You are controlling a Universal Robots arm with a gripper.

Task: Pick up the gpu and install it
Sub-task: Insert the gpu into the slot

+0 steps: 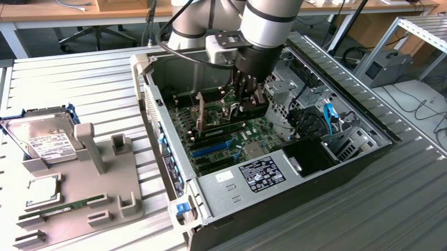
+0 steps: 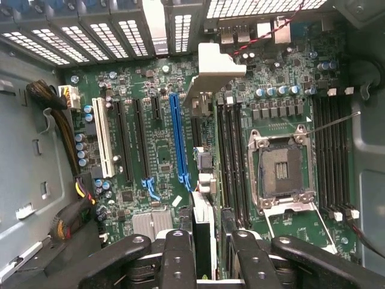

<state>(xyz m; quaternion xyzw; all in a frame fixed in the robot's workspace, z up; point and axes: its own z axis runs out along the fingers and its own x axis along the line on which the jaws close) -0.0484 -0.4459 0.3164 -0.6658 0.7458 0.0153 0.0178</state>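
The gpu (image 2: 204,198) hangs edge-on between the gripper's (image 2: 207,253) fingers (image 2: 178,259), held upright over the motherboard (image 2: 156,150) inside the open computer case (image 1: 231,204). The fingers are clenched on the card from both sides; its silver end bracket (image 2: 213,66) sticks out ahead towards the case's slotted rear wall. In the wrist view the card sits just beside the long blue expansion slot (image 2: 178,138), between it and the black RAM slots (image 2: 231,156), and I cannot tell whether its lower edge touches the board. The empty CPU socket (image 2: 281,171) lies further off on the far side of those slots. In the exterior view the arm reaches straight down into the case, gripper (image 1: 246,107) low over the green board. On the exterior view's left a grey fixture tray (image 1: 84,198) carries a hard drive (image 1: 42,138), a CPU (image 1: 43,191) and a RAM stick (image 1: 63,206)
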